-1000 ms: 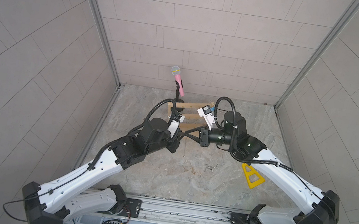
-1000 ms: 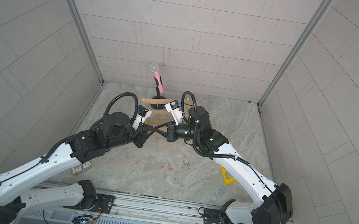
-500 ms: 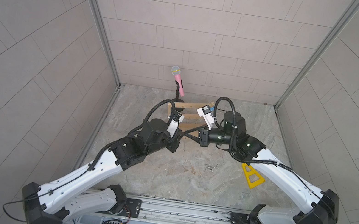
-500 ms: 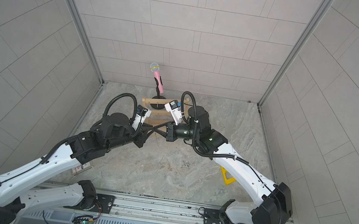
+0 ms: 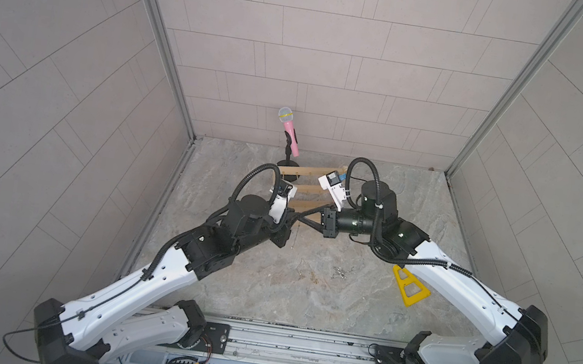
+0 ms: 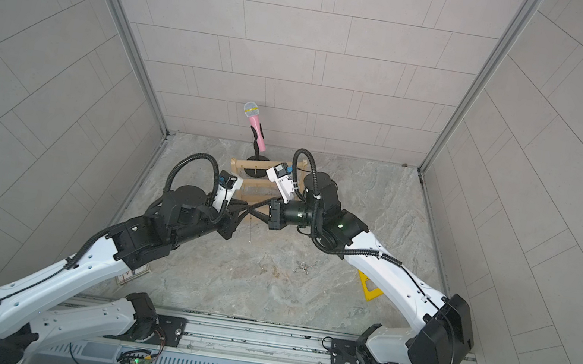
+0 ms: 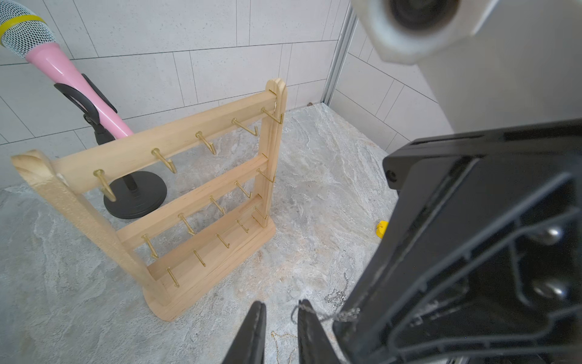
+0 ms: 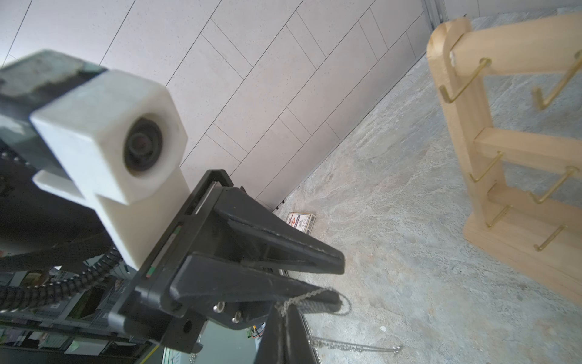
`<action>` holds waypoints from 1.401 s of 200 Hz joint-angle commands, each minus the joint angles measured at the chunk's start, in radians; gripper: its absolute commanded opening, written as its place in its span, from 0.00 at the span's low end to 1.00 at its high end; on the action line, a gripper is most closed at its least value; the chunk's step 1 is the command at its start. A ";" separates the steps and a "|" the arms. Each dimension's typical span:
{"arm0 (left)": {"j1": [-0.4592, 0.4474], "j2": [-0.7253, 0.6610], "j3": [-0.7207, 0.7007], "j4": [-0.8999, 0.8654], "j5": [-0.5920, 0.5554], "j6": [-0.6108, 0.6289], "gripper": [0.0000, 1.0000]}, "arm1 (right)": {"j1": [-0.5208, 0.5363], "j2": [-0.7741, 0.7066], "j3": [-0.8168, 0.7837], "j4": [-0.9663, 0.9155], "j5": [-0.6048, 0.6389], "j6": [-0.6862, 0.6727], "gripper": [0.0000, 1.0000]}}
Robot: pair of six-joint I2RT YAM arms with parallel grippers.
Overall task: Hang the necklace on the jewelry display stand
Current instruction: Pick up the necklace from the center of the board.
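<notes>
Honestly, almost nothing has shifted in the last second. From my console both arms sit where they were, tips meeting just in front of the rack, so I read this as a handover held in mid-air rather than progress toward a hook. My left gripper point(image 7: 281, 304) has its jaws partly spread, as before, and pinches nothing. The silver necklace point(image 7: 341, 314) is only looped over one of its fingers. From there it runs to my right gripper point(image 8: 282, 312), whose jaws are pressed together on the chain. The necklace is therefore off the floor between the two tools, near the jewelry display stand point(image 7: 220, 116) but touching none of its hooks, so the hanging is not yet done. Counting left to right across the floor, I see one small card box point(image 8: 300, 222) and one pink microphone point(image 5: 290, 136) on its black stand. Next comes the one display stand, with three bars and, by my count in the left wrist view, five brass hooks per bar, all bare. Then there is one loose silver chain point(image 5: 341, 273), and I cannot tell whether it joins the held one. Last are one thin gold chain point(image 7: 282, 335) and one yellow triangle point(image 5: 417, 298).
</notes>
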 commanded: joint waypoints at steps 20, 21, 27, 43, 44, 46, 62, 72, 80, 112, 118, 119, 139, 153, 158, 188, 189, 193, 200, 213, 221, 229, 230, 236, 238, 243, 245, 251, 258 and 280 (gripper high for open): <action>-0.004 -0.002 -0.009 0.064 0.000 0.000 0.22 | 0.006 0.011 0.009 0.037 -0.017 0.011 0.00; -0.004 -0.003 -0.009 0.065 0.000 -0.001 0.22 | 0.007 0.011 0.009 0.037 -0.017 0.011 0.00; -0.004 -0.003 -0.011 0.068 -0.002 -0.001 0.21 | 0.007 0.011 0.009 0.037 -0.017 0.011 0.00; -0.004 -0.005 -0.015 0.077 -0.006 -0.002 0.21 | 0.007 0.012 0.009 0.038 -0.018 0.011 0.00; -0.004 -0.005 -0.016 0.078 -0.006 -0.003 0.21 | 0.007 0.012 0.008 0.037 -0.019 0.011 0.00; -0.004 -0.006 -0.016 0.080 -0.007 -0.003 0.21 | 0.006 0.011 0.008 0.037 -0.018 0.012 0.00; -0.004 -0.006 -0.020 0.086 0.001 -0.004 0.21 | 0.006 0.011 0.008 0.037 -0.018 0.012 0.00; -0.004 -0.003 -0.020 0.087 0.008 -0.006 0.21 | 0.006 0.011 0.008 0.039 -0.018 0.013 0.00; -0.004 -0.001 -0.023 0.090 0.012 -0.008 0.23 | 0.007 0.010 0.008 0.039 -0.018 0.014 0.00; -0.003 -0.007 -0.043 0.106 0.016 -0.024 0.26 | 0.007 0.006 0.008 0.041 -0.018 0.015 0.00; -0.004 -0.008 -0.046 0.109 0.015 -0.025 0.26 | 0.007 0.007 0.008 0.042 -0.019 0.017 0.00; -0.004 -0.007 -0.046 0.110 0.015 -0.025 0.26 | 0.007 0.006 0.008 0.042 -0.020 0.017 0.00; -0.004 -0.011 -0.051 0.128 0.013 -0.030 0.25 | 0.006 0.010 0.006 0.047 -0.023 0.023 0.00; -0.004 -0.011 -0.054 0.143 0.016 -0.034 0.24 | 0.006 0.009 0.006 0.049 -0.024 0.024 0.00; -0.004 -0.012 -0.055 0.146 0.018 -0.035 0.23 | 0.007 0.009 0.006 0.049 -0.024 0.023 0.00; -0.004 -0.012 -0.059 0.162 0.022 -0.038 0.20 | 0.007 0.011 0.007 0.045 -0.023 0.023 0.00; -0.004 -0.011 -0.059 0.162 0.022 -0.039 0.19 | 0.006 0.011 0.007 0.046 -0.023 0.024 0.00; -0.003 -0.012 -0.060 0.164 0.023 -0.040 0.19 | 0.006 0.012 0.006 0.045 -0.024 0.024 0.00; -0.003 -0.014 -0.063 0.166 0.023 -0.039 0.18 | 0.006 0.011 0.005 0.046 -0.024 0.024 0.00; -0.003 -0.016 -0.068 0.170 0.025 -0.040 0.16 | 0.006 0.012 0.005 0.047 -0.023 0.025 0.00; -0.004 -0.016 -0.071 0.172 0.026 -0.042 0.15 | 0.006 0.012 0.005 0.048 -0.024 0.025 0.00; -0.004 -0.017 -0.074 0.175 0.027 -0.042 0.14 | 0.006 0.012 0.004 0.050 -0.024 0.028 0.00; -0.004 -0.017 -0.074 0.175 0.027 -0.043 0.13 | 0.007 0.012 0.004 0.050 -0.024 0.028 0.00; -0.004 -0.017 -0.075 0.178 0.028 -0.044 0.12 | 0.007 0.012 0.003 0.051 -0.026 0.030 0.00; -0.004 -0.018 -0.075 0.180 0.028 -0.043 0.11 | 0.006 0.012 0.003 0.053 -0.026 0.030 0.00; -0.004 -0.017 -0.077 0.182 0.029 -0.046 0.10 | 0.007 0.013 0.004 0.052 -0.026 0.031 0.00; -0.003 -0.018 -0.077 0.182 0.029 -0.045 0.09 | 0.006 0.012 0.004 0.052 -0.026 0.031 0.00; -0.004 -0.018 -0.078 0.182 0.029 -0.048 0.08 | 0.007 0.011 0.004 0.050 -0.027 0.030 0.00; -0.004 -0.020 -0.078 0.184 0.028 -0.050 0.07 | 0.006 0.010 0.003 0.049 -0.026 0.031 0.00; -0.004 -0.029 -0.084 0.188 0.001 -0.054 0.03 | 0.006 0.006 -0.003 0.047 -0.023 0.031 0.00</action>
